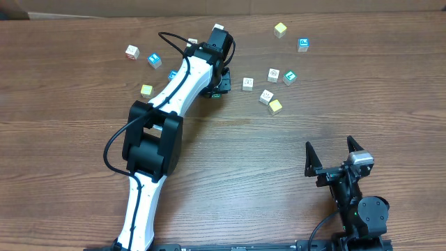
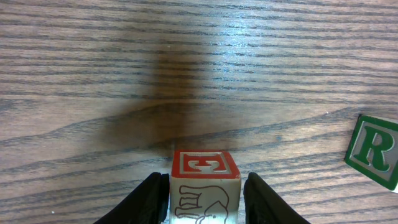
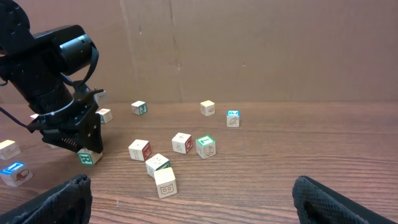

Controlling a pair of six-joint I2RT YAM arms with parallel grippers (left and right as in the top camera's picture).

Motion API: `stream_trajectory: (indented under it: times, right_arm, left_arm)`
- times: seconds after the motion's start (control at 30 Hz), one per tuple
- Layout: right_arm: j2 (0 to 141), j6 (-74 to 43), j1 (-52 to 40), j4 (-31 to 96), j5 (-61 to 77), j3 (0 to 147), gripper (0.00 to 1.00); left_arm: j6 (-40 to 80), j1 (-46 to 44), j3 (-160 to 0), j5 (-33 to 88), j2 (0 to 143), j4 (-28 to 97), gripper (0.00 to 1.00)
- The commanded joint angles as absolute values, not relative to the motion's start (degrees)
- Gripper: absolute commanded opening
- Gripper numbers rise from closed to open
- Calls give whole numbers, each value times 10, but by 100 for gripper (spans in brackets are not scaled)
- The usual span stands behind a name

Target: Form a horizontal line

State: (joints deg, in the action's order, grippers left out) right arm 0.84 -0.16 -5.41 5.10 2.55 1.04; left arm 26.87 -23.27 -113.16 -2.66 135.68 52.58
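Left end effector (image 2: pixel 205 186) part open around the red-lettered cube (image 2: pixel 205 165); right end effector (image 1: pixel 329 143) wide apart, empty.

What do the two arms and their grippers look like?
The left arm has white links, bulky black joint housings and a black cable looping beside it; its fingers are black and rounded. The right arm is black, with a grey block at the wrist and tapered black fingers.

Bright, even overhead light.
Glare on the table (image 2: pixel 249 31) at upper centre; soft dark shadow lower left of it.
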Motion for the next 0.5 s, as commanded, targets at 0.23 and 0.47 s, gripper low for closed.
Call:
stream_trajectory:
  times: [0.23,0.47]
  right_arm:
    - [2,1,-58,47,23,4,100]
    - [2,1,-58,47,23,4,100]
  left_arm:
    - [270,-234,-1129,-36,1357,518,30]
    - [270,-234,-1129,-36,1357,529,28]
